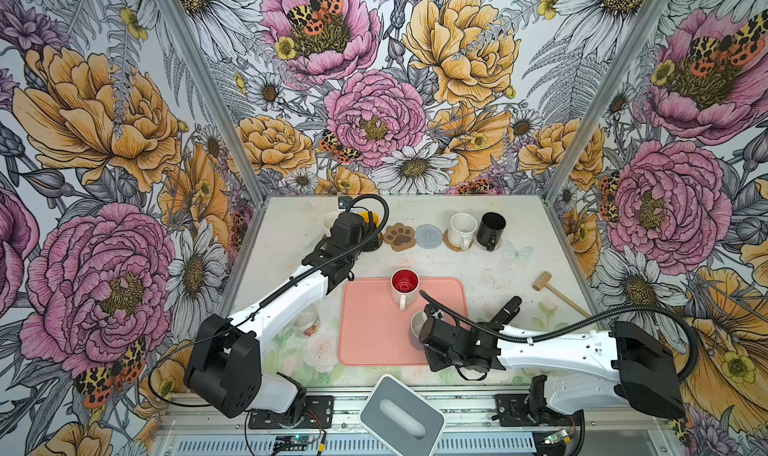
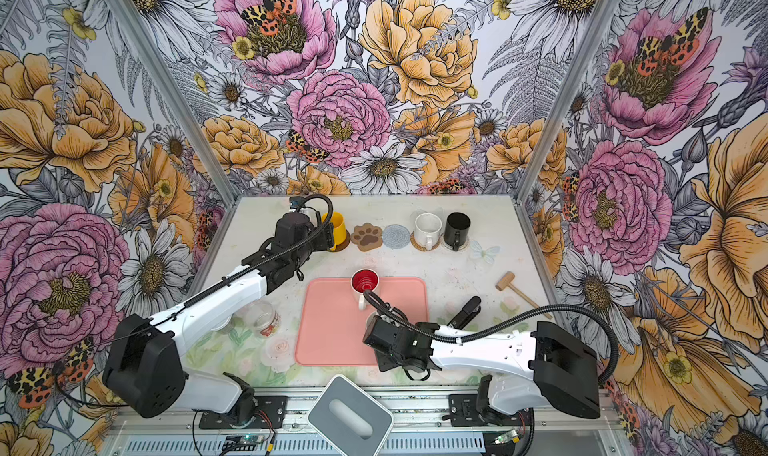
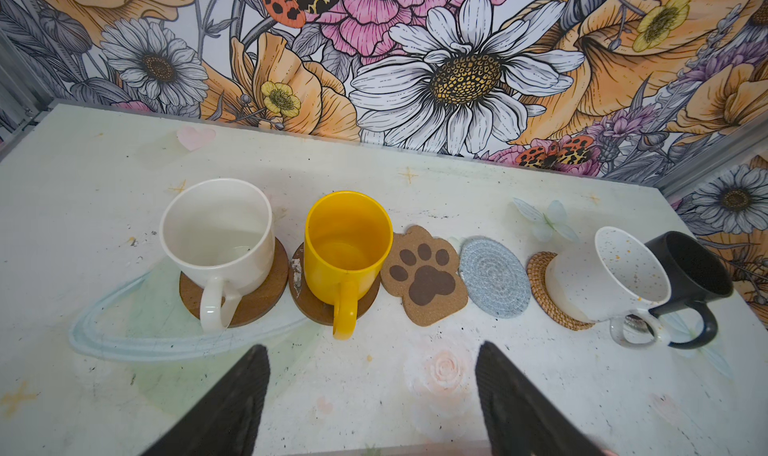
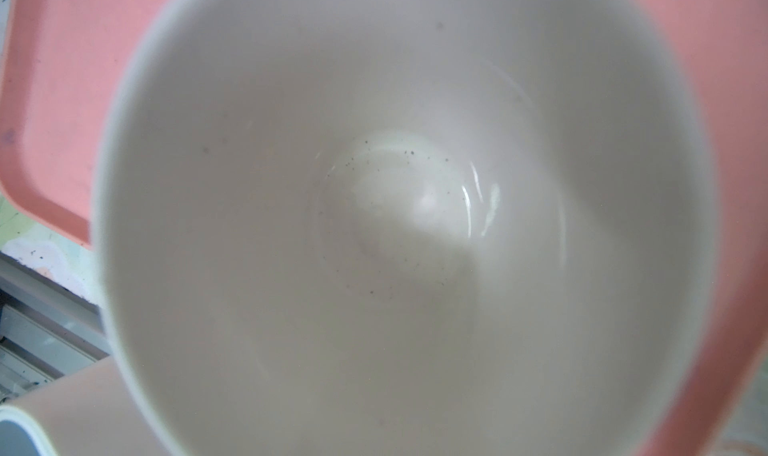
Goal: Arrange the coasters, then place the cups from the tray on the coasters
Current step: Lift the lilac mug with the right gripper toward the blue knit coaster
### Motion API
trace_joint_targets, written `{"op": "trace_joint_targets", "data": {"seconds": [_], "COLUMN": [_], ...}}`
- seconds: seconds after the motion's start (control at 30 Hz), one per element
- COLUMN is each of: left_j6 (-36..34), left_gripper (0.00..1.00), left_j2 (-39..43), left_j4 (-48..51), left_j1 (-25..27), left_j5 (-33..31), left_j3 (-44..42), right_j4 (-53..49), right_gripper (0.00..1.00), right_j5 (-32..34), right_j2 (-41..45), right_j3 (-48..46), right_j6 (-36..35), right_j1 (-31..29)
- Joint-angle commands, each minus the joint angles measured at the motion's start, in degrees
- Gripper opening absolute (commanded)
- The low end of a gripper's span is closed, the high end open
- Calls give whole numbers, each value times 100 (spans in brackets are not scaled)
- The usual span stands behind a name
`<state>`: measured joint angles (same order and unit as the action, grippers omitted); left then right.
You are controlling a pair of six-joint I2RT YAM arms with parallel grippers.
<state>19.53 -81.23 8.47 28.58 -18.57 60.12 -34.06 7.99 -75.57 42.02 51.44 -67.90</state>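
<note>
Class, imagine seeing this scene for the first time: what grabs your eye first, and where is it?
Loud flower wallpaper covers the walls. A salmon-pink tray lies centre-front, with a red-lined mug at its far edge. In the far row, left of the middle, a bright yellow mug stands on a brown coaster.
</note>
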Motion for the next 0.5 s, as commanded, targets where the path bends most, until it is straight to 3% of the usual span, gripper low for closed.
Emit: {"op": "trace_joint_targets", "data": {"seconds": [0.0, 0.47], "left_j6": [71, 80], "left_gripper": [80, 80], "left_j2": [28, 72], "left_j4": [-146, -139], "left_j1": [-56, -58], "left_j5": [87, 68], "left_j3": [-57, -79], "right_j4": [6, -677], "right_gripper": [0, 0], "right_j5": [386, 772], "right_j2": [308, 601], "right_j3": [44, 251], "right_j6": [-3, -28], "right_j1": [8, 306]}}
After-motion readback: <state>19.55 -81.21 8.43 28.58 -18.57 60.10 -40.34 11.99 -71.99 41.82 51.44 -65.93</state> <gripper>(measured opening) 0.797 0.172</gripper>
